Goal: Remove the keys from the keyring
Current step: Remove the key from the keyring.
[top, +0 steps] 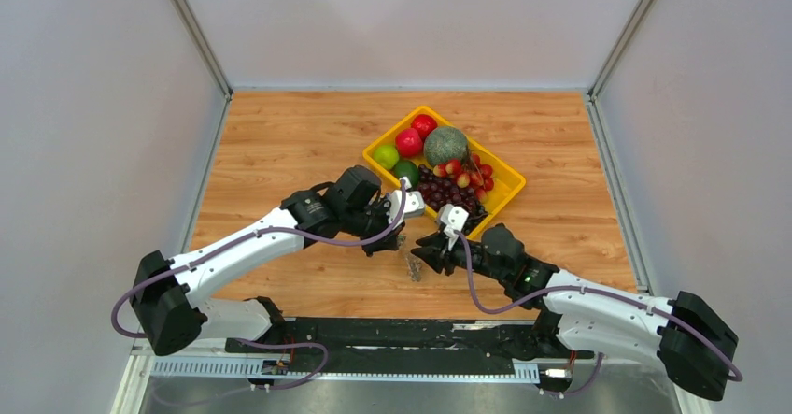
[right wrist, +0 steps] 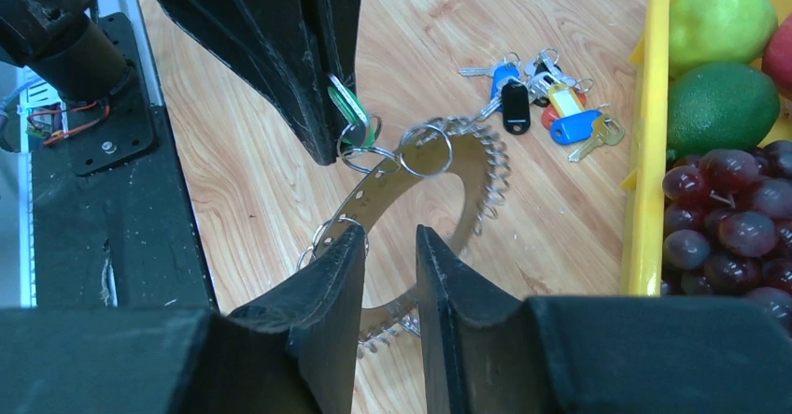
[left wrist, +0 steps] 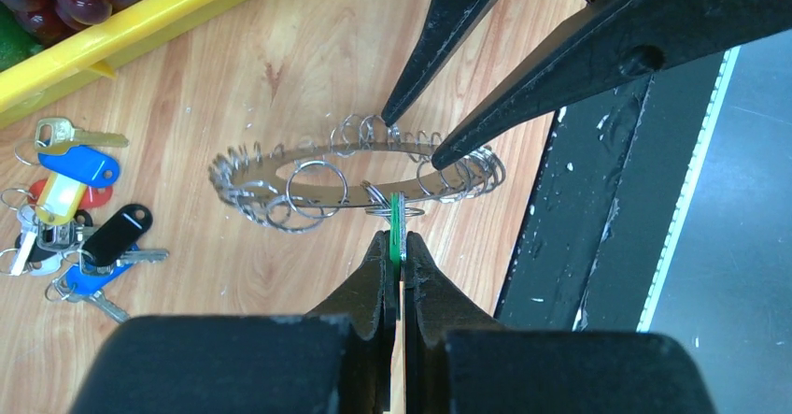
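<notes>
top external view: the left gripper and right gripper meet nose to nose over the table, just below the yellow tray. the keyring sits right under them, lower middle of the frame. it's tiny here, so i can't read either hand's state from this one.

left wrist view: the left gripper is pinched fully closed on the green tag at the ring's near edge, bottom centre. my guess is it's acting as an anchor, holding the ring steady so the other arm can work on it. the right gripper's fingers come in from the top right, with the tips either side of the far band. the things round the band are just small wire loops, and i can't pick out one blade. a coloured key bunch lies at the left edge, well apart from the ring.

right wrist view: the right gripper's jaws are apart with a narrow gap, and the band runs into that gap at bottom centre. can't tell if the pads touch metal. its own fingers hide the near part of the ring, and the left gripper blocks the top left.
</notes>
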You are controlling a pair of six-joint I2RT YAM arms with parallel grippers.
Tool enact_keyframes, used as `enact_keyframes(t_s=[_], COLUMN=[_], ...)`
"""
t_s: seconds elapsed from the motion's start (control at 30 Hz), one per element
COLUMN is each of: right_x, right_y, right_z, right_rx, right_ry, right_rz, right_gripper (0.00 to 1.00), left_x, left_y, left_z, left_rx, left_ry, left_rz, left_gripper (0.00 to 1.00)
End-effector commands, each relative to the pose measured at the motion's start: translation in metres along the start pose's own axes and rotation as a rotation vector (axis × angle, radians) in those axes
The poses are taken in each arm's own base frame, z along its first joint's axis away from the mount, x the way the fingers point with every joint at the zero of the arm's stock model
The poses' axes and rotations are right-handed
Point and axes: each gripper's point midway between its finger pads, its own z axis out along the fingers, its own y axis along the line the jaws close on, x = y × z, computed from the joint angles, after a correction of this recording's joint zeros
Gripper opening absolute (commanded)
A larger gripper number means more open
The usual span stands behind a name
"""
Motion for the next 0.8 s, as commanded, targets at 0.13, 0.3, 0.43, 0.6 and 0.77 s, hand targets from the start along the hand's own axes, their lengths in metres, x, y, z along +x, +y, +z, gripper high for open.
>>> enact_keyframes(t_s=[0.13, 0.3, 0.43, 0.6, 0.77], right_x=[-0.018, -0.023, -0.031, -0.030, -0.024], right_y=[-0.001, -0.004, -0.001, 0.009, 0.014], right_z=[-0.003, -0.003, -0.006, 0.000, 0.004], right_rx=[-0.012, -0.023, -0.045, -0.113, -0.149], right_ry=[-0.189, -0.232, -0.289, -0.281, -0.273], right_rz=[-0.040, -0.095, -0.130, -0.138, -0.134], right_gripper=[0.28, 0.29, 0.29, 0.29, 0.29], left_x=[-0.015, -0.013, -0.013, -0.013, -0.012], left_y=[-0.005, -0.008, -0.011, -0.012, -0.012], left_z=[-0.007, -0.007, -0.007, -0.007, -0.007], left_rx=[0.015, 0.030, 0.047, 0.051, 0.053], left_ry=[-0.097, -0.117, -0.130, -0.139, -0.137], left_rz=[0.118, 0.154, 0.182, 0.202, 0.208], left_gripper=[0.00, 0.00, 0.00, 0.00, 0.00])
